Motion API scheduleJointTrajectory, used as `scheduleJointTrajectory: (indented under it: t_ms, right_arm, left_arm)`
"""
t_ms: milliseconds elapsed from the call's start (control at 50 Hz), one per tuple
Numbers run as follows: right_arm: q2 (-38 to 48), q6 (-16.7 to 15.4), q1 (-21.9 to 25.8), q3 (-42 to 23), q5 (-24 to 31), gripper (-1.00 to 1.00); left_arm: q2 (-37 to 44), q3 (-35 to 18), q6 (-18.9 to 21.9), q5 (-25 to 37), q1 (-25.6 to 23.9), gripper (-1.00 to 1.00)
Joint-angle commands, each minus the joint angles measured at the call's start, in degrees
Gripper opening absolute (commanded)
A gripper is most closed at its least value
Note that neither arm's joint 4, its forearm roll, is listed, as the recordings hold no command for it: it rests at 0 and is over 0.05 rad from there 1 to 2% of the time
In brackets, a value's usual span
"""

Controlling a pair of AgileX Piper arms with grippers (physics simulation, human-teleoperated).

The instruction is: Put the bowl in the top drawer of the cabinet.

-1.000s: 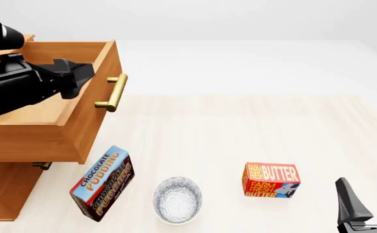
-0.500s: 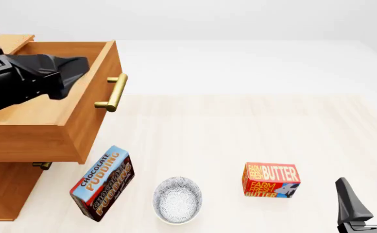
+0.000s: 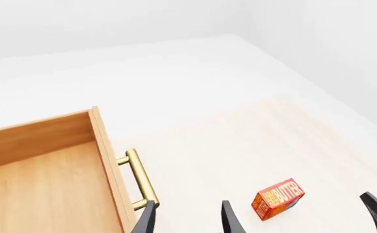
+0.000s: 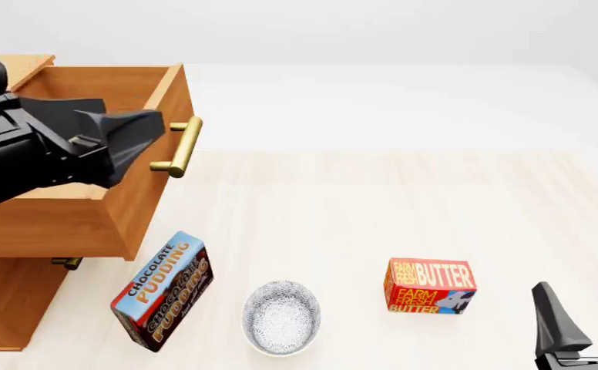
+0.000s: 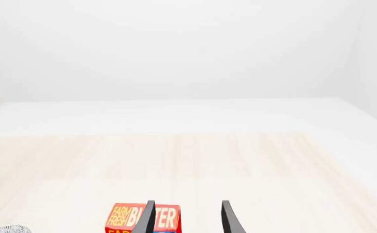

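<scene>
So the worktop (image 4: pixel 402 200) is pale wood, and the biggest thing on it is the cabinet (image 4: pixel 11 301) over on the left, light brown. Its top drawer (image 4: pixel 124 193) is pulled way out, brass bar handle (image 4: pixel 179 146) sticking off the front panel, and from the left wrist camera the inside looks bare. The left arm is hanging over that open drawer, and its pincer (image 3: pixel 187 218) has the fingers spread with nothing between them, tips just off the handle end in the wrist shot. Next down in size, a chocolate pudding box (image 4: pixel 161 290) sits tilted near the cabinet's front corner. The butter box (image 4: pixel 430 287) is red, further right, well apart from the pudding. The bowl (image 4: pixel 280 317), white with grey speckles, sits upright on the worktop between those two boxes, nearer the pudding one, not touching either. Right pincer (image 4: pixel 585 316) is low at the near right corner, fingers spread, holding nothing, the butter box ahead of it.
</scene>
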Motion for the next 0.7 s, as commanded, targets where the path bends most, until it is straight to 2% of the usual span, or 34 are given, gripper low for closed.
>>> scheduleJointTrajectory:
  t_ms: [20, 180, 700]
  right_arm:
    - [0.01, 0.0, 0.01, 0.0, 0.0, 1.0]
    - [-0.01, 0.01, 0.0, 0.0, 0.0, 1.0]
    - [0.0, 0.01, 0.0, 0.0, 0.0, 1.0]
  left_arm:
    - [0.08, 1.34, -0.03, -0.74, -2.81, 1.0]
    - [-0.02, 1.93, -0.42, -1.24, -5.79, 1.0]
    - [3.25, 5.16, -2.65, -5.34, -10.79, 1.0]
